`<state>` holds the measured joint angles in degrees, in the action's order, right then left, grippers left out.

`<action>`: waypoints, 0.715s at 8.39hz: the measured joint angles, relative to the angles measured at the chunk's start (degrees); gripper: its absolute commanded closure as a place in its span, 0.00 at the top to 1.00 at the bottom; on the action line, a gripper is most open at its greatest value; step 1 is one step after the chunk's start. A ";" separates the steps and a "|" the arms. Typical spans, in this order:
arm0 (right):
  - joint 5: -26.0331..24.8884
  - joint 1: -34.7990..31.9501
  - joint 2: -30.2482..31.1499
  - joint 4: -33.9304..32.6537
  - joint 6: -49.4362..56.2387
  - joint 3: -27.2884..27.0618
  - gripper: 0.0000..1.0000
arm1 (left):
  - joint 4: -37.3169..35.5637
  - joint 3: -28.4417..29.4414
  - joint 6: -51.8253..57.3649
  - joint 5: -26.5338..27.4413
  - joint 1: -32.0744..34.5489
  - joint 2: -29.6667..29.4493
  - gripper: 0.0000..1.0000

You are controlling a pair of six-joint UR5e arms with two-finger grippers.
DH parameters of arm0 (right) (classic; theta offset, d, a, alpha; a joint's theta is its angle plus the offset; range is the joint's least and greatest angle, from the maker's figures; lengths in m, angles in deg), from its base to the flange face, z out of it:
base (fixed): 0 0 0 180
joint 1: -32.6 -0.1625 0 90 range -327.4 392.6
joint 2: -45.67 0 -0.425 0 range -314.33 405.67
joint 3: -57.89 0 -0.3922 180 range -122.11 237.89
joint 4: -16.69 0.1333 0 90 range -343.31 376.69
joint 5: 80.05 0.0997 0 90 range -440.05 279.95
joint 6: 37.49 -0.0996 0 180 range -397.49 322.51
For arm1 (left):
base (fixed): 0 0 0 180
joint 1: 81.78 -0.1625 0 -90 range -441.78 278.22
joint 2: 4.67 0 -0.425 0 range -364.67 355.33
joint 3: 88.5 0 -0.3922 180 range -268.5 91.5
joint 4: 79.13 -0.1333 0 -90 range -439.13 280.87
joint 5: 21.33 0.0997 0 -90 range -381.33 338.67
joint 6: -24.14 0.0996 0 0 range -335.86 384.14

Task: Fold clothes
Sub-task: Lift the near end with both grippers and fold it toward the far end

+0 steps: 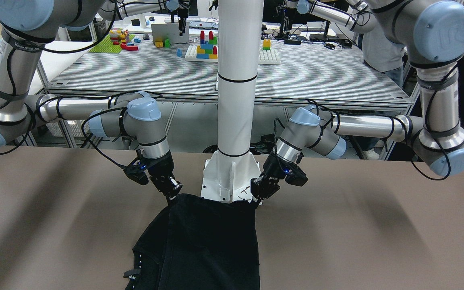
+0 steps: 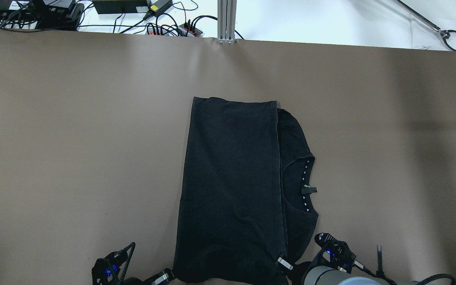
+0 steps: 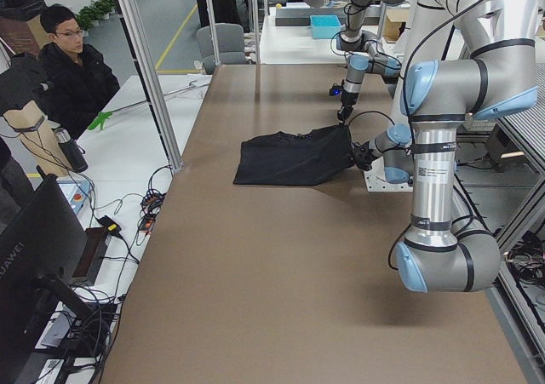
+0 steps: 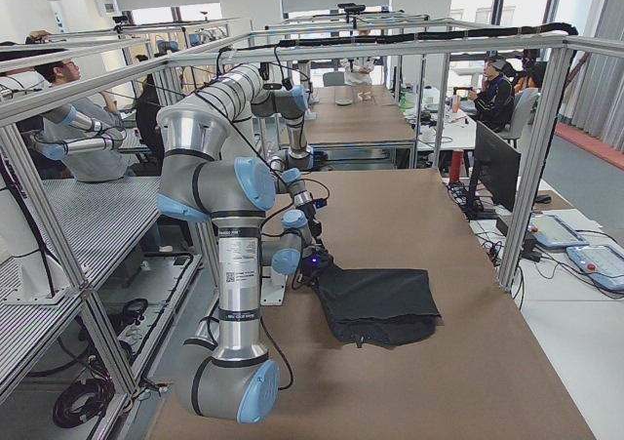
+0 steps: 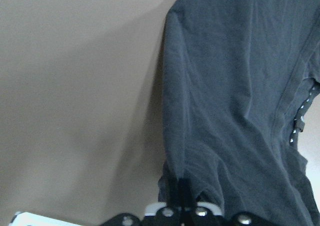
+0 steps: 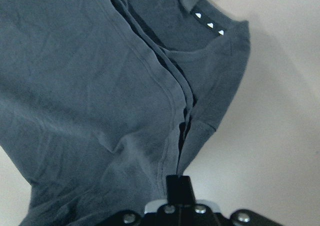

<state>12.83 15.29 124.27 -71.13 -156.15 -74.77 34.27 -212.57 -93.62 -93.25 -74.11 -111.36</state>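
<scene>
Across the middle of a wide brown tabletop point(image 2: 73, 138) lies a black garment point(image 2: 232, 178). It is folded lengthwise into a long strip that runs from the robot's edge out toward the far side. One smooth layer covers most of it. Along the strip's right side a lower layer sticks out, showing the curved neckline point(image 2: 306, 186) with small white marks and a loop tag.

At the robot's edge stands a white pillar point(image 1: 238, 80) on a base plate point(image 1: 224, 177). The near end of the garment reaches right up to that plate.

Both arms reach down, one on either side of the pillar. The left claw point(image 1: 255, 202) is pinched closed on the near left corner of the fabric. The right claw point(image 1: 170, 197) is pinched closed on the near right corner. In the side views the cloth rises toward the claws, so this end seems lifted well off the tabletop.

The step in hand looks like the crosswise fold, with the near end gripped and ready to carry. The next move probably calls for both claws to rise together and keep the edge level and taut. They would then travel away from the robot and lay the edge along the far hem point(image 2: 234, 101) without dragging out the tucked layer beneath.
</scene>
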 measured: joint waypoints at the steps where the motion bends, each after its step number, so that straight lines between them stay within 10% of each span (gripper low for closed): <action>1: 4.44 -5.09 -3.30 -0.70 1.53 2.58 0.00 | -5.18 0.29 1.66 -4.46 5.84 -3.78 0.00; 6: 10.01 -21.49 -17.41 -0.68 16.08 23.20 0.00 | -10.41 20.66 7.71 -18.98 25.63 -20.50 0.00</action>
<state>22.84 -6.20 106.86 -71.81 -140.06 -51.58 23.86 -191.92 -85.91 -112.23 -48.48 -131.86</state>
